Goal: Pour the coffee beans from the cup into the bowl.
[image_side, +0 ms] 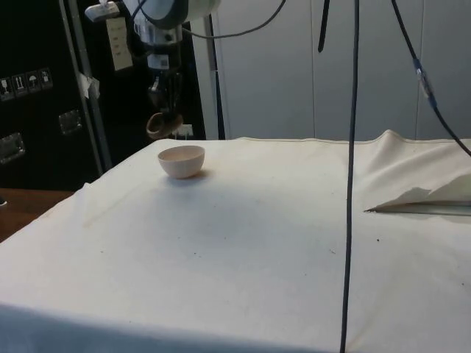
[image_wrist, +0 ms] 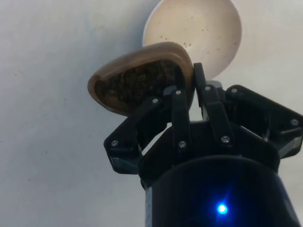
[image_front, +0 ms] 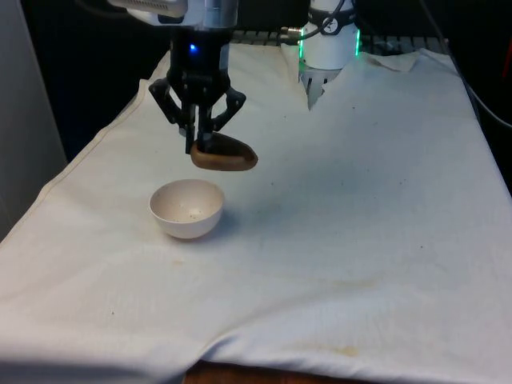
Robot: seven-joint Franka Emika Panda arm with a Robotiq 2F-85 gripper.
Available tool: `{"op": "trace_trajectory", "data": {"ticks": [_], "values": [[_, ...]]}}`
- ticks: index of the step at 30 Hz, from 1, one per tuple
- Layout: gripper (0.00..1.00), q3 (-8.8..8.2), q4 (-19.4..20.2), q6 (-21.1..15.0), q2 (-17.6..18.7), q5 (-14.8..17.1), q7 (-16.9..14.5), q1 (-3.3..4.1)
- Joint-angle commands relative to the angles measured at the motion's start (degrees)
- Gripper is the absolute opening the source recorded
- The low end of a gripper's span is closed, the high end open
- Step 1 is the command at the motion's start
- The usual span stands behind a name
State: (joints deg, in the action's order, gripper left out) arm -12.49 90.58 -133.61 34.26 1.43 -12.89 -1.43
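Observation:
A brown cup (image_front: pixel 225 154) hangs in the air, pinched at its rim by my gripper (image_front: pixel 202 141), which is shut on it. In the wrist view the cup (image_wrist: pixel 137 78) holds dark coffee beans (image_wrist: pixel 135 84) and my gripper (image_wrist: pixel 189 94) clamps its wall. A white bowl (image_front: pixel 186 208) stands on the cloth just below and slightly toward the camera from the cup. Only a few dark specks lie in the bowl (image_wrist: pixel 199 28). In the side view the cup (image_side: pixel 163 125) hangs above and slightly left of the bowl (image_side: pixel 181 160).
The white cloth (image_front: pixel 344 240) covers the table, with a raised fold (image_side: pixel 412 198) in the side view. A black cable (image_side: pixel 352 176) hangs down near the side camera. The table edge drops off at the front view's left (image_front: pixel 48 188).

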Motion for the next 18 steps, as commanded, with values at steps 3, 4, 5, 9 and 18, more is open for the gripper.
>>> {"op": "trace_trajectory", "data": {"ticks": [3,4,5,9,18], "values": [[0.00,-0.69,-1.1,0.5,0.6,-2.0,0.1,0.17],[0.00,-0.29,-0.7,0.0,0.3,-1.4,0.0,0.00],[0.00,-0.74,-1.3,0.5,0.6,-2.3,0.1,0.23],[0.00,-1.15,-1.6,0.4,0.8,-4.0,0.1,0.17],[0.00,-2.18,-1.8,0.2,0.9,-6.7,-0.1,0.11]]}}
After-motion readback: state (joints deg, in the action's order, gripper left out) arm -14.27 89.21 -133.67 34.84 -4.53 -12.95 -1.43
